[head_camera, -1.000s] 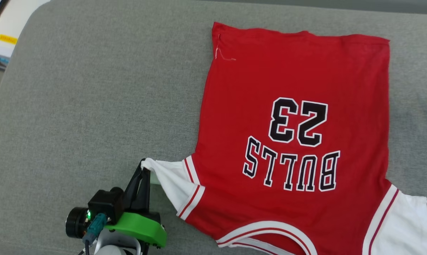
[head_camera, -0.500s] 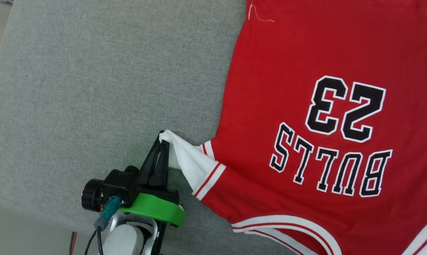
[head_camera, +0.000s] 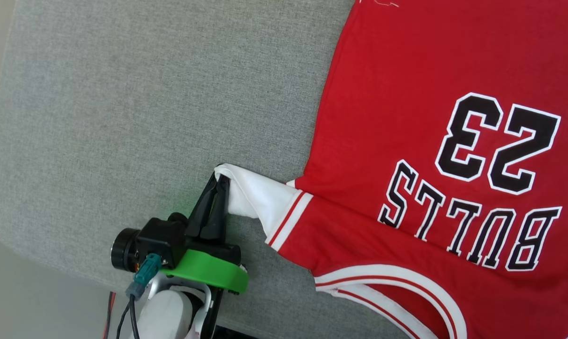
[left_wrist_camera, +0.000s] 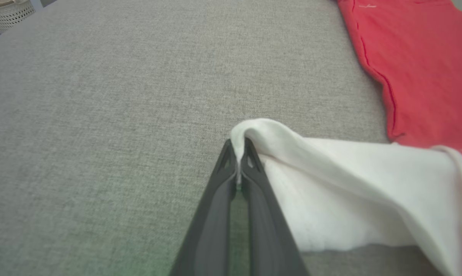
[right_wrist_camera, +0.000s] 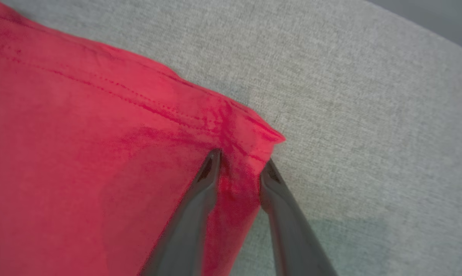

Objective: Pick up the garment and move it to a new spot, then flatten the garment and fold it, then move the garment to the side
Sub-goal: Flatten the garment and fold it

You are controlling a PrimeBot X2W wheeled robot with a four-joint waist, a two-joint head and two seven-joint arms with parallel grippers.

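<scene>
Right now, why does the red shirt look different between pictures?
Head view: sharp, the garment deep red. Left wrist view: washed-out, pinkish, with a green tint near the left claw. Right wrist view: soft focus, a shadow under the right claw.

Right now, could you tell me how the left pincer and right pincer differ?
The left pincer is shut on the jersey by its white sleeve; the right pincer stands open astride the red hem corner. The left pincer lifts its cloth; the right pincer's lies flat. Both are at edges.
</scene>
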